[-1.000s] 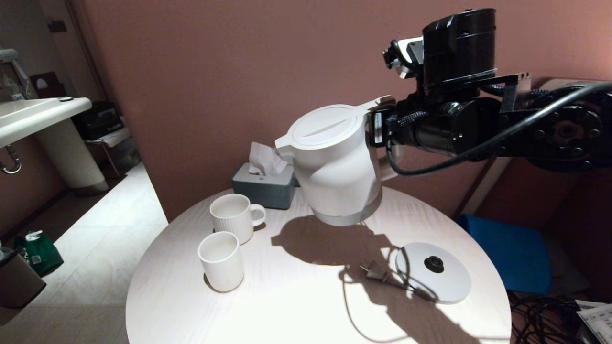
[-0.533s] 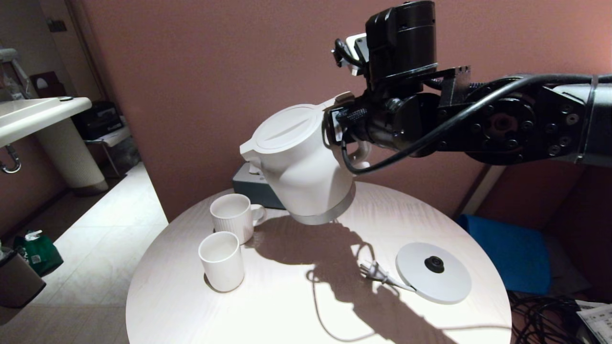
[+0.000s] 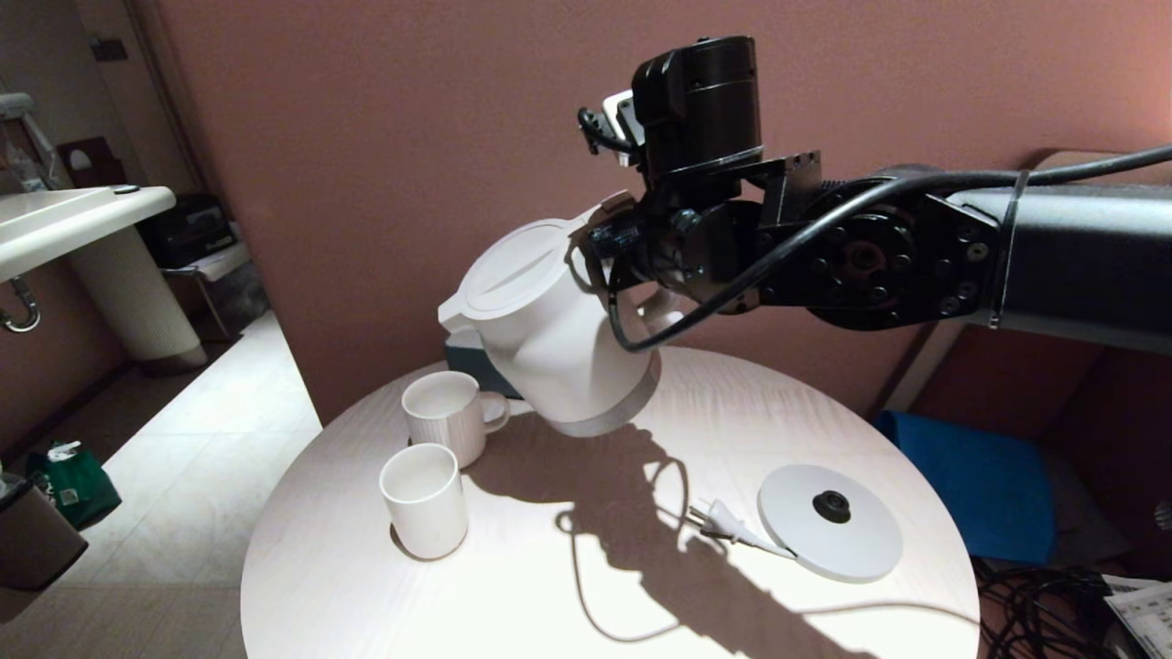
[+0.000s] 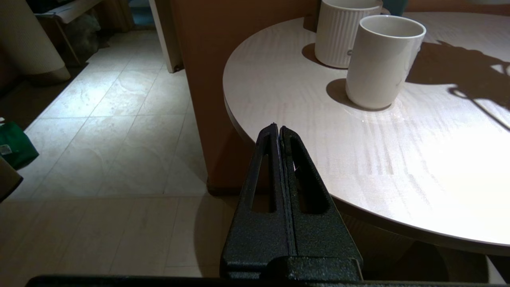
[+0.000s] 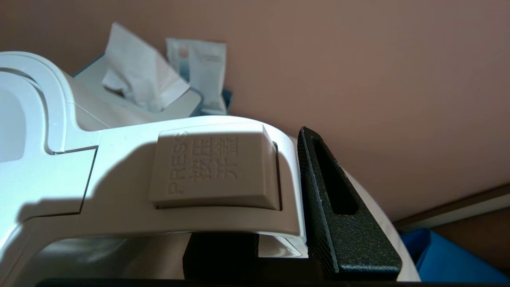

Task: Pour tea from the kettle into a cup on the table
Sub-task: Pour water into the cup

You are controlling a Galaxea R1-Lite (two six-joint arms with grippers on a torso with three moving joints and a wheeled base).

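One kettle (image 3: 549, 352) hangs tilted above the table (image 3: 513, 586), right gripper (image 3: 612, 245) clamped on its handle; one cup (image 3: 424, 500) (ribbed mug (image 3: 447, 416) behind); left gripper (image 4: 277, 131) closed, empty.

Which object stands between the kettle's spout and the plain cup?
In the head view, the ribbed mug stands between the kettle and the cup.
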